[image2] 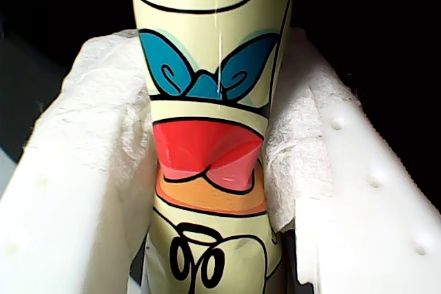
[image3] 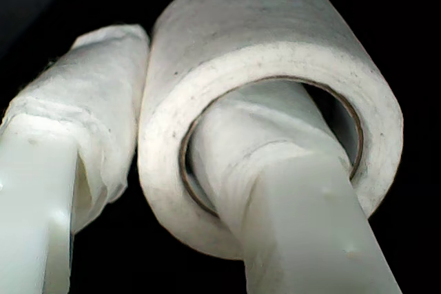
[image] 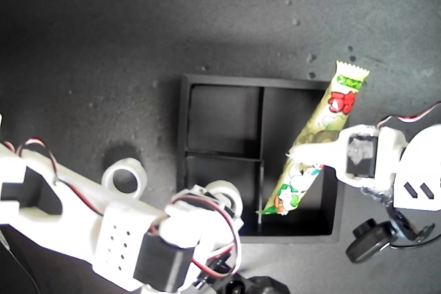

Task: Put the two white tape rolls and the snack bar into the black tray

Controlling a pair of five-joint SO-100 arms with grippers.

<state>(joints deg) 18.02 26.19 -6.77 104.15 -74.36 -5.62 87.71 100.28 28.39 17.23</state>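
Note:
The black tray (image: 185, 111) lies in the middle of the exterior view. The snack bar (image: 322, 123) slants over its long compartment, far end past the tray's rim. My first gripper (image: 311, 153), reaching in from the exterior view's right, is shut on the snack bar (image2: 207, 87), with padded fingers (image2: 103, 129) on both sides. My second gripper (image: 219, 204) is shut on one white tape roll (image: 224, 192) at the tray's near rim. One finger (image3: 275, 170) passes through the roll (image3: 275, 39) and the other presses outside. A second tape roll (image: 125, 177) lies on the mat to the tray's left in the exterior view.
The dark mat (image: 138, 32) spreads around the tray. The second arm's white body (image: 103, 232) fills the exterior view's lower left. A black part (image: 368, 235) sits near the tray's corner at the exterior view's lower right.

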